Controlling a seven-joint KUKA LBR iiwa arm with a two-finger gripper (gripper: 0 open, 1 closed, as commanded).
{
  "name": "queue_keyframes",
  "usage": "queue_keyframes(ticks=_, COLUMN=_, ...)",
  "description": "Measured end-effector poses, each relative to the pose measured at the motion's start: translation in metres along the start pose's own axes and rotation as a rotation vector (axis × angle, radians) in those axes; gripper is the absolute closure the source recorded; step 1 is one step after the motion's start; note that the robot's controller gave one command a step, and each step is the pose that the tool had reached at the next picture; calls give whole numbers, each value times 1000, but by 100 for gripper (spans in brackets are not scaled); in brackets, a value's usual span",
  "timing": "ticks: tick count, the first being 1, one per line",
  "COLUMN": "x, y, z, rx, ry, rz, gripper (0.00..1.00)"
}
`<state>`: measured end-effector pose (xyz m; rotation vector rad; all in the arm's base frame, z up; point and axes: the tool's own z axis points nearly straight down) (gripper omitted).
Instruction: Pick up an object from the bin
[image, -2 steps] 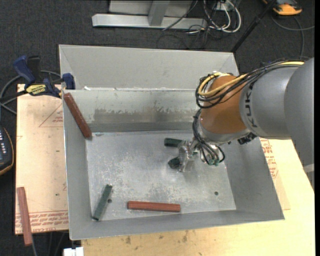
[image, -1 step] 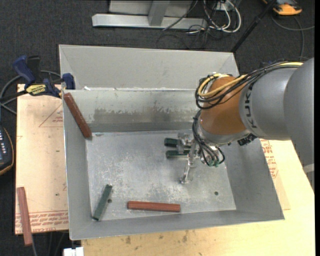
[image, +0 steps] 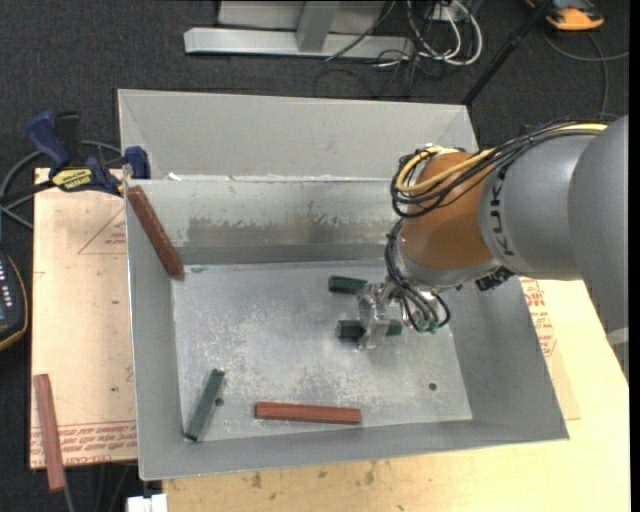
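**KUKA arm bends low over green block in grey bin**

The grey arm (image: 560, 200) reaches into the bin (image: 300, 140) from the right. Its thick last link crosses above the right rim and slopes down toward the centre-right of the floor. Dark lettering (image: 497, 228) runs along that link where it meets the wrist. The letters "KU" can be read, and the rest curves out of sight round the link.

An orange cover (image: 445, 225) wraps the wrist. Yellow and black cables (image: 415, 175) loop over its upper end, in front of the bin's back wall. Below the cover the gripper (image: 375, 325) points down and slightly left, its tip at floor level, right of the floor's middle. Thin wires hang just to its right.

A small dark green block (image: 350, 330) lies on the floor at the tip, jutting out on the gripper's left. A sliver of the same green shows on the gripper's right. The block appears to touch the tool. Whether the gripper is spread, pressed together or pinching the block cannot be told, since its own metal parts crowd the spot.

A second block (image: 346, 285), also dark green, lies aslant just behind, toward the back wall and left of the cover.

The other things lie well apart from the gripper. A green stick (image: 205, 403) lies tilted near the front left corner. A brown bar (image: 307, 412) lies flat along the front edge, near its middle. A leaning bar (image: 154, 232), also brown, is propped against the left wall toward the back, its top end at the rim.
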<state>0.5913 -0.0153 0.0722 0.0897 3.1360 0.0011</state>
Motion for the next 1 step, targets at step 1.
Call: queue_keyframes(ticks=1, x=7, y=18, z=-135, rx=0, ry=-8, rz=-113, gripper=100)
